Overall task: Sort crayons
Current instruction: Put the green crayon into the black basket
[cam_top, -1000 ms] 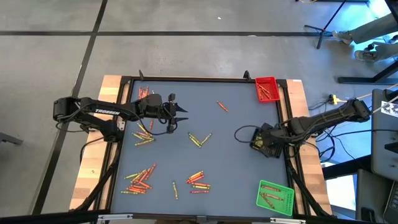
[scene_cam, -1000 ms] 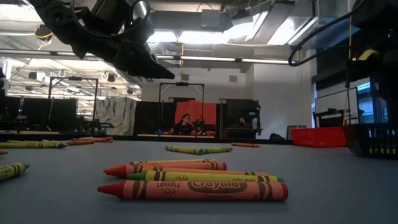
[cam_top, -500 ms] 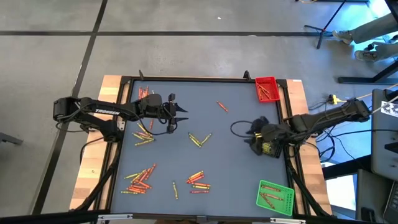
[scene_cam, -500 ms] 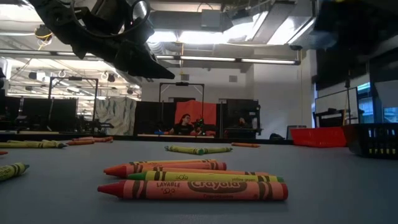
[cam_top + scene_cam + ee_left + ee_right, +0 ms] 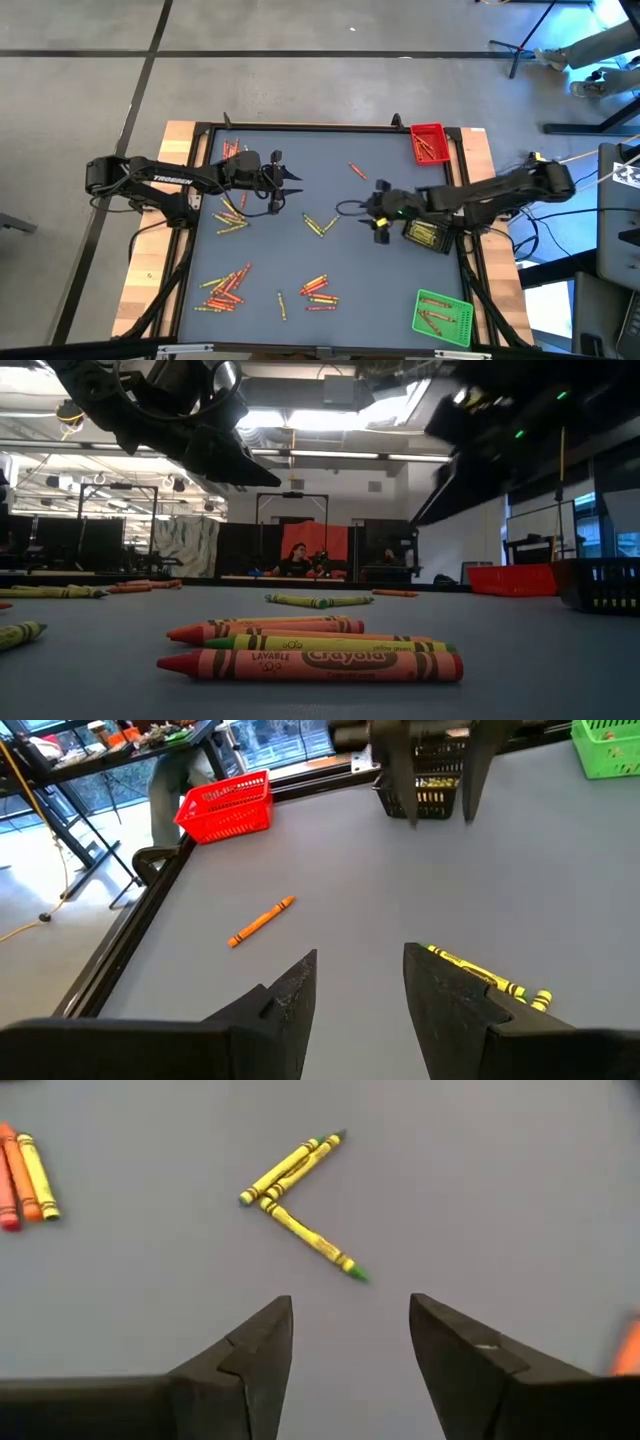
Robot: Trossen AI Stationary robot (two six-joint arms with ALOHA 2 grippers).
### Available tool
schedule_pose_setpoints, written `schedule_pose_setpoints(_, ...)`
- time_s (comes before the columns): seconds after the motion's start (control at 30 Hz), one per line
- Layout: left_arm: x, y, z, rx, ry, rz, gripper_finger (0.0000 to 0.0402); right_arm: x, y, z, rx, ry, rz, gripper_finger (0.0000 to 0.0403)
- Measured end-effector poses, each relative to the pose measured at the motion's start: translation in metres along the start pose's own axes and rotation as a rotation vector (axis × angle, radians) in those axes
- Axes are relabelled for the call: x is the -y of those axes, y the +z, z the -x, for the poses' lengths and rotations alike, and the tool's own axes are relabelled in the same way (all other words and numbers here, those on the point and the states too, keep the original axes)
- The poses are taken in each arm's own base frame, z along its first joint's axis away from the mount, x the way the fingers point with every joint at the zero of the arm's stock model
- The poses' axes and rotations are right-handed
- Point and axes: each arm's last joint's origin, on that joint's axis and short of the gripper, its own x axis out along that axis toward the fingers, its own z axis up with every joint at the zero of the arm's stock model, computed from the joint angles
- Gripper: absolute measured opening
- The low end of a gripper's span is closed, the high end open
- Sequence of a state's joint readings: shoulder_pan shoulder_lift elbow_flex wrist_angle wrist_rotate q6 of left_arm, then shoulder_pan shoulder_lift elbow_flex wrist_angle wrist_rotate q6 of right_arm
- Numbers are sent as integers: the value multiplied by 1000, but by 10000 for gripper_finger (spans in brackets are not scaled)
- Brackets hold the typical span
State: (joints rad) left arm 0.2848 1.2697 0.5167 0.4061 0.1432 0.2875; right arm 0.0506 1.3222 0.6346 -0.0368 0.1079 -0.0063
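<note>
The right gripper (image 5: 378, 213) is held open and empty above the grey table (image 5: 380, 290), with three yellow wax crayons (image 5: 295, 1200) lying in a V just ahead of it. The left gripper (image 5: 285, 185), likewise parted and empty, hangs near the far left, beside scattered red, orange and yellow crayons (image 5: 232, 215).

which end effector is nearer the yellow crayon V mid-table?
Right. The right end effector hangs open just to the right of the yellow crayon V, aimed at it. The left end effector, also open, sits farther off, up and to the left of it.
</note>
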Motion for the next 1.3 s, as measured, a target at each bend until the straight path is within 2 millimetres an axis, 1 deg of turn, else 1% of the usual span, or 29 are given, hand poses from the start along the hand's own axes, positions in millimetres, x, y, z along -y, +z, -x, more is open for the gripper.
schedule_pose_setpoints(0.2,0,0,0,0,0,-2,135,18,-4,-38,49,78,37,198)
schedule_pose_setpoints(0.37,0,0,0,0,0,-2,135,29,-10,-63,66,115,62,198)
schedule_pose_setpoints(0.5,0,0,0,2,1,-3,135,32,-8,-82,52,164,70,198)
schedule_pose_setpoints(0.7,0,1,0,7,2,-3,135,30,2,-105,56,273,86,198)
schedule_pose_setpoints(0.8,0,1,0,7,2,-4,135,29,3,-114,35,308,91,198)
schedule_pose_setpoints(0.93,0,1,0,6,2,-3,135,28,-3,-123,-15,332,92,198)
schedule_pose_setpoints(1.07,0,0,0,6,2,-3,135,28,-5,-125,-28,336,93,195)
schedule_pose_setpoints(1.17,0,1,0,6,2,-3,135,28,-6,-125,-41,336,91,177)
schedule_pose_setpoints(1.3,0,1,0,6,2,-3,135,28,-7,-125,-49,330,105,134)
